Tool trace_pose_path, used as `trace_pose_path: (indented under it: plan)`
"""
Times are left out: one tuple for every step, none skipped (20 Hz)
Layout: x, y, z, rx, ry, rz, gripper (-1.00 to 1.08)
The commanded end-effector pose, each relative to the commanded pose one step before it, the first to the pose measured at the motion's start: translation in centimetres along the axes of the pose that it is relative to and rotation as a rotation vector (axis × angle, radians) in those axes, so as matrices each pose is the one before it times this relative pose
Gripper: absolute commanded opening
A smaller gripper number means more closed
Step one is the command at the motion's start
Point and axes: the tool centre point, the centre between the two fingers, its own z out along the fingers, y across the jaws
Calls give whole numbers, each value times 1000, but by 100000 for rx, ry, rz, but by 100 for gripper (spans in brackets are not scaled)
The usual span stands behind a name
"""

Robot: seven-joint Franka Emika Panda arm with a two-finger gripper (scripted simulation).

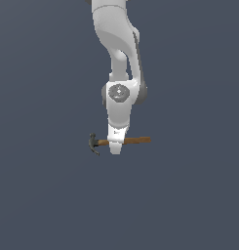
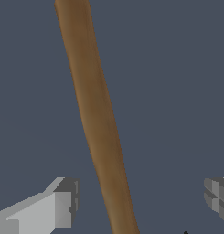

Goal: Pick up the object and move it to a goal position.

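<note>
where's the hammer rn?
Exterior view: the hammer lies level at centre frame under the arm, head toward that view's left. Wrist view: its handle runs between the open claw fingers, touching neither.

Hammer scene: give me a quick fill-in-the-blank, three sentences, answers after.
1. The hammer has a brown handle and a dark grey ____.
2. In the wrist view, the handle lies between the two fingertips of the gripper, whose jaws are ____.
3. In the exterior view, the hammer's head points toward that view's ____.

Missing words: head; open; left
</note>
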Motion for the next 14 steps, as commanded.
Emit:
trace_pose_path:
  plan:
    - [95,-85,202,-111,192,-3817,100]
    - [28,-27,62,-25,57,-1107,100]
    - [24,-23,54,-22,50,-960,100]
    - [21,-19,46,-19,43,-813,100]
    - [17,-16,37,-16,35,-665,100]
    - [13,-12,29,-13,27,-516,100]
    - [11,-9,21,-9,20,-371,100]
    - [4,-5,12,-6,12,-218,100]
    - [-1,-2,4,-2,4,-69,100]
    - [-8,3,-16,33,-23,467,100]
    - [-2,-1,33,0,0,0,100]
    - [-6,-3,99,0,0,0,100]
    - [-10,-5,165,0,0,0,100]
    - [26,-10,230,1,-3,-69,100]
